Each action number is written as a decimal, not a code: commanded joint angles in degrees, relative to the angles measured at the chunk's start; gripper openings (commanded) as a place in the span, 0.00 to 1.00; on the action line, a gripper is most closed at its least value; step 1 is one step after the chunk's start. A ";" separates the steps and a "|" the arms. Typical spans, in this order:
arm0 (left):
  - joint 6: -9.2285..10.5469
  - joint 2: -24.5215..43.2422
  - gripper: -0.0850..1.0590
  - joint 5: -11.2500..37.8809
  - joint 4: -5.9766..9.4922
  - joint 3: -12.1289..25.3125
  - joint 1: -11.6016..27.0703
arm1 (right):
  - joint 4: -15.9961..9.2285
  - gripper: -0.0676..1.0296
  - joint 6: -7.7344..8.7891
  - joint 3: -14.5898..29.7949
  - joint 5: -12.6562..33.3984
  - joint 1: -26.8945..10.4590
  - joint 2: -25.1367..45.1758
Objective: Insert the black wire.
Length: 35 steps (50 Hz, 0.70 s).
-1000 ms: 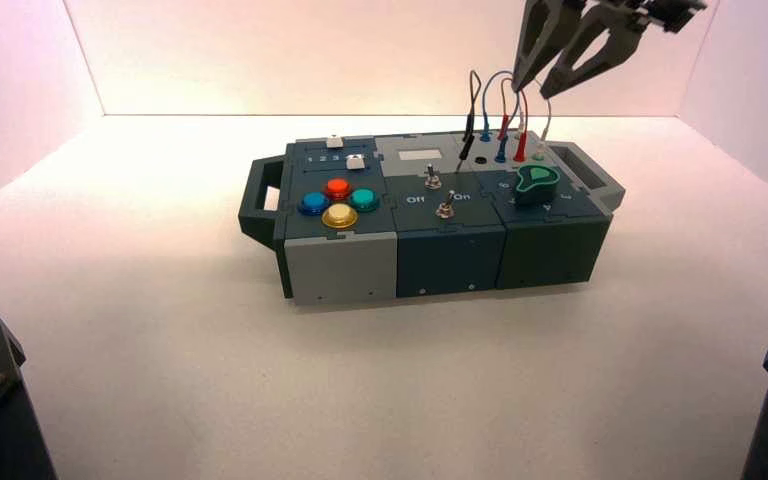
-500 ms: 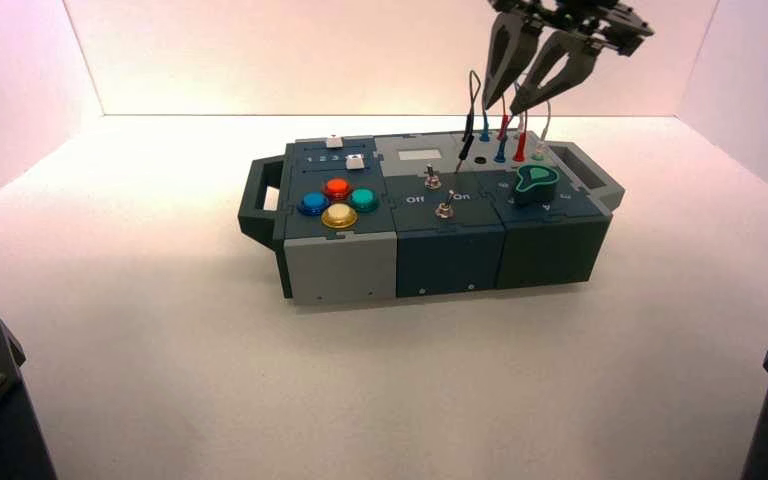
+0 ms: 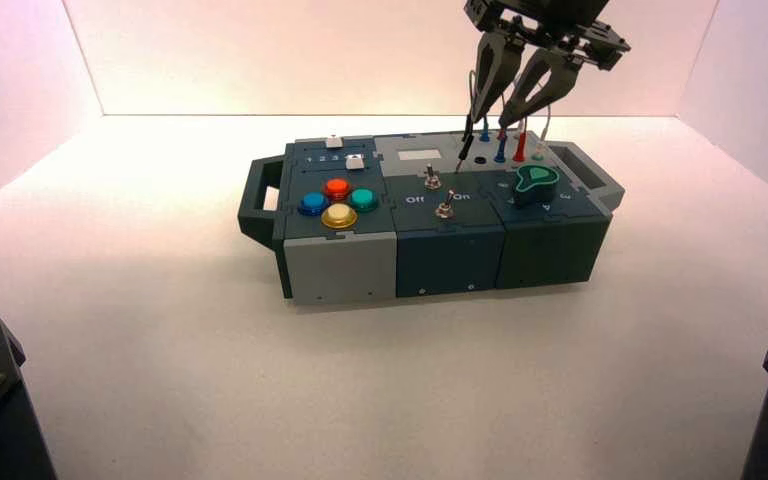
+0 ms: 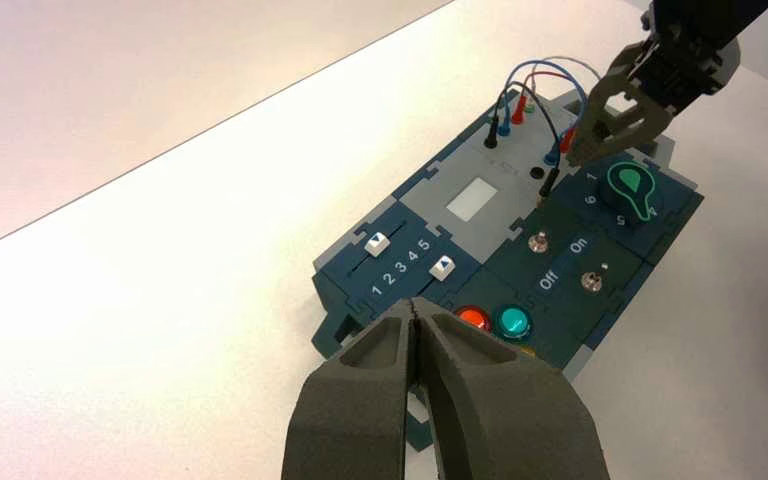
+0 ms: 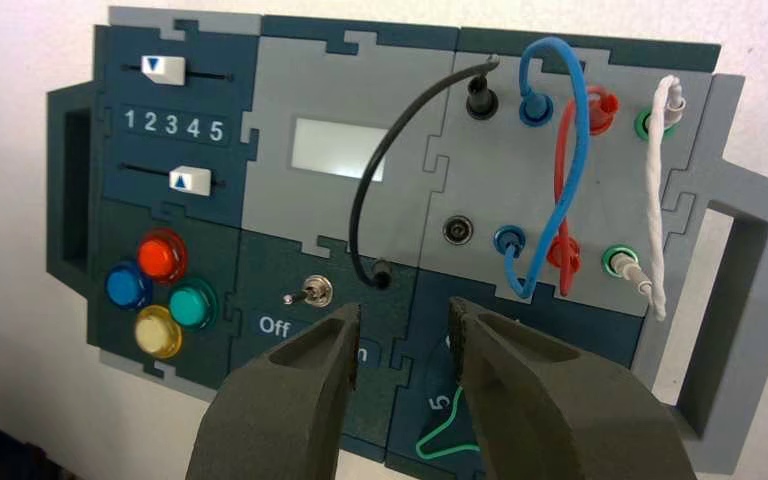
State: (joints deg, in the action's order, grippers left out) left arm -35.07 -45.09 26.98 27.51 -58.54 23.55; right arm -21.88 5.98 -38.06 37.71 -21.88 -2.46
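The black wire point(image 5: 365, 190) has one plug in the back black socket point(image 5: 477, 97). Its other plug point(image 5: 382, 272) lies loose on the box top, beside the empty black socket point(image 5: 457, 230). In the high view the wire point(image 3: 467, 140) is at the box's back, just left of the blue wire. My right gripper point(image 5: 403, 312) is open and empty, and hovers above the box point(image 3: 340, 270) close to the loose plug. In the high view its tips point(image 3: 492, 112) are right over the wires. My left gripper point(image 4: 417, 305) is shut and empty, held off from the box's button end.
Blue point(image 5: 550, 60), red point(image 5: 563, 170) and white point(image 5: 653, 190) wires are plugged in next to the black one. A toggle switch point(image 5: 315, 292) by "Off", a green knob point(image 3: 536, 182), coloured buttons point(image 3: 338, 200) and two sliders point(image 5: 165, 66) are also on the box top.
My right gripper has moved left and down, from high above the box's back right to just over the wires. Its jaws stay open. The box and wires have not moved.
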 commanded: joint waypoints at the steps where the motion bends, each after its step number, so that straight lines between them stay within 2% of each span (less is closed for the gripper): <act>1: -0.35 0.09 0.05 -0.53 0.09 0.62 0.26 | -0.26 0.50 0.35 1.93 -0.26 -0.35 -0.26; 35: -0.35 0.26 0.05 -0.70 0.09 0.62 0.26 | -0.26 0.50 0.35 4.22 -0.26 -0.79 3.87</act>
State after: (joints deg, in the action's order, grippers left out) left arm -35.16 -44.91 26.81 27.51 -58.54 23.55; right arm -21.88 6.06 -35.60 37.71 -22.06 1.85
